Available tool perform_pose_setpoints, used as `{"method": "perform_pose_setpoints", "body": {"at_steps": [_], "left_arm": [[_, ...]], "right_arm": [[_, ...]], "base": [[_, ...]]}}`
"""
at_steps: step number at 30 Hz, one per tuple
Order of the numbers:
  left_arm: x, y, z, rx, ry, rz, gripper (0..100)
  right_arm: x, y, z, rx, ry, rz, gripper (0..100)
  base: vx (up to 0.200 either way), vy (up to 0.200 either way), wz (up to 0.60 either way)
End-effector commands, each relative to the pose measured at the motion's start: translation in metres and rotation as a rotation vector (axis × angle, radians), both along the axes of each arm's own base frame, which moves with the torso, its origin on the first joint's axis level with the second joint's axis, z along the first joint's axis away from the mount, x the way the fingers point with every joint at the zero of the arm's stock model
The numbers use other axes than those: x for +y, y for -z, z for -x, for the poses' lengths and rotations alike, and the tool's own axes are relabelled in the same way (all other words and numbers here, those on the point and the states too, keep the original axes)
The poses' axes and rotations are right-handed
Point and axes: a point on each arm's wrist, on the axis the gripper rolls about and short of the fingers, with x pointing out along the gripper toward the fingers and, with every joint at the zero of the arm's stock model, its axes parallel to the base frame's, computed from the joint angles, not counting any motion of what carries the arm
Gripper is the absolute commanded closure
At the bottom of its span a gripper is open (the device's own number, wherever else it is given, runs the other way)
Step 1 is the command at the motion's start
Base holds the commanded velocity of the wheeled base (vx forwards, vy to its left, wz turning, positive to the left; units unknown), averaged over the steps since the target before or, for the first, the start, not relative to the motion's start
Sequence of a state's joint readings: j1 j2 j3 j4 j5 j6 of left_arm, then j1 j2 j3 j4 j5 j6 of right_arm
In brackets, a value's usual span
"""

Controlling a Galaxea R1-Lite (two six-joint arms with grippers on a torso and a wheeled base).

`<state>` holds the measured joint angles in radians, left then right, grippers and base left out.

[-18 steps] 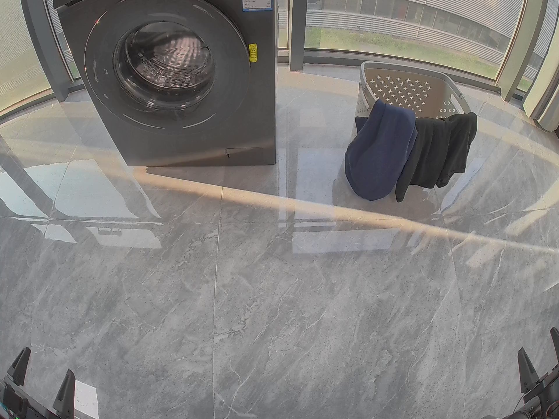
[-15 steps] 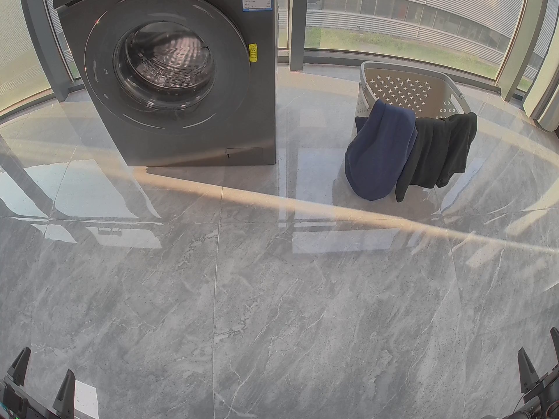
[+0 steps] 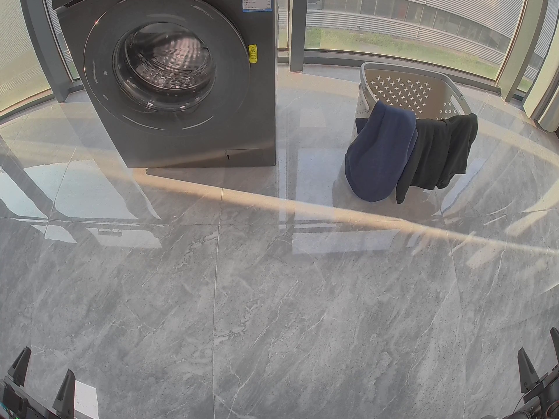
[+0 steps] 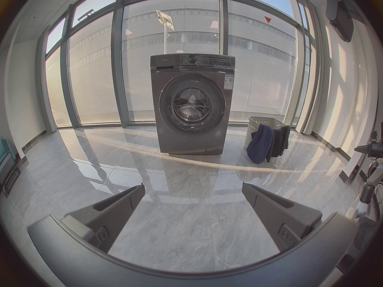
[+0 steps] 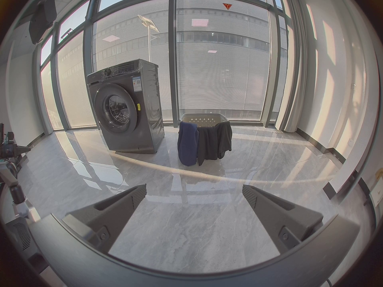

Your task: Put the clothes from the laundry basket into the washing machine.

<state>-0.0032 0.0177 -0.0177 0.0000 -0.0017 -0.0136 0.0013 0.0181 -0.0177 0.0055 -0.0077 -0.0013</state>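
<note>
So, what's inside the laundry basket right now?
The laundry basket shows its far inner wall bare, with star holes. A blue garment and a black garment hang over the near rim, mostly outside. They cover the bottom, so anything lying there cannot be seen.

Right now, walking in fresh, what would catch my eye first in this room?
The dark grey washing machine stands by the windows, on the robot's left. To its right sits a pale laundry basket, a blue garment and a black garment draped over its near rim. Sunlight streaks the glossy grey floor.
</note>
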Motion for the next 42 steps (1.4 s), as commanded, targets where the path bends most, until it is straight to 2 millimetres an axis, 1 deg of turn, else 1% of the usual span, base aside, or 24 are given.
{"method": "perform_pose_setpoints", "body": {"at_steps": [1,10,19,27,28,30,34,42], "left_arm": [[0.0000,0.0052,-0.0003,0.005,0.000,0.000,0],[0.0000,0.0052,-0.0003,0.005,0.000,0.000,0],[0.0000,0.0050,-0.0003,0.003,-0.002,0.003,0],[0.0001,0.0046,-0.0002,0.002,-0.003,0.005,0],[0.0001,0.0048,-0.0002,0.003,-0.003,0.005,0],[0.0001,0.0046,-0.0002,0.002,-0.005,0.008,0],[0.0002,0.0052,-0.0003,0.005,-0.008,0.014,0],[0.0002,0.0050,-0.0003,0.003,-0.008,0.016,0]], "right_arm": [[0.0000,0.0045,0.0003,-0.003,0.000,0.000,0],[0.0000,0.0045,0.0003,-0.003,0.000,0.000,0],[0.0000,0.0045,0.0003,-0.003,0.001,0.000,0],[0.0000,0.0048,0.0002,-0.003,0.001,0.002,0],[0.0000,0.0048,0.0002,-0.003,0.000,0.002,0],[0.0000,0.0048,0.0002,-0.003,0.000,0.002,0],[0.0000,0.0048,0.0002,-0.003,0.001,0.002,0],[0.0000,0.0048,0.0002,-0.003,0.001,0.002,0]], "base": [[0.200,0.000,0.00],[0.200,0.000,0.00],[0.000,0.000,0.00],[0.000,-0.200,0.00],[0.000,-0.200,-0.60],[0.000,0.000,-0.60],[0.000,0.000,0.00],[0.200,0.000,0.00]]}}
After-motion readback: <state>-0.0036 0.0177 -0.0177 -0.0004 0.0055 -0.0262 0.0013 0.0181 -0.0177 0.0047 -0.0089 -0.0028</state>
